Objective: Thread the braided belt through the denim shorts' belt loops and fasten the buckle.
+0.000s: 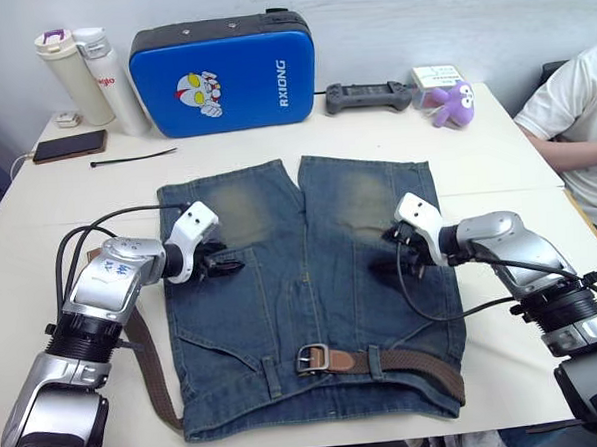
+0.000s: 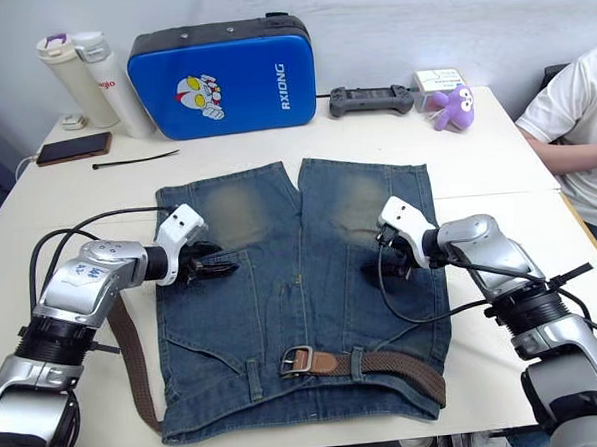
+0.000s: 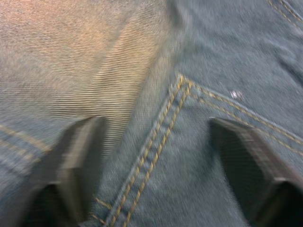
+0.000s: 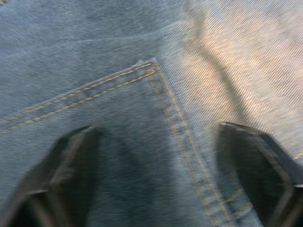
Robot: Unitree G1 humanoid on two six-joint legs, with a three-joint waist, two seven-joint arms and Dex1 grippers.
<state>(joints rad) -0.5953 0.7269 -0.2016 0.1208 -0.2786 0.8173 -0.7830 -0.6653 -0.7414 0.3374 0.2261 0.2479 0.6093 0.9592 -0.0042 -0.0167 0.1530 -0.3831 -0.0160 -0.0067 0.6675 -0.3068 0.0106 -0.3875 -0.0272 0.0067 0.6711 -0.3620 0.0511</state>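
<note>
Denim shorts (image 1: 307, 293) lie flat on the table (image 1: 496, 163), the braided belt (image 1: 406, 361) already through the right-side belt loops (image 1: 375, 361), its buckle (image 1: 312, 359) at the waistband's middle. I hold the left gripper (image 1: 223, 261) and right gripper (image 1: 398, 250) spread wide over the pockets. Next I'd pin the denim and draw the loose strap round evenly, untwisted.

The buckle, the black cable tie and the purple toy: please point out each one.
buckle (image 1: 310, 358), left eye view, silver frame.
black cable tie (image 1: 133, 158), left eye view, mid-length.
purple toy (image 1: 454, 105), left eye view, body.
</note>
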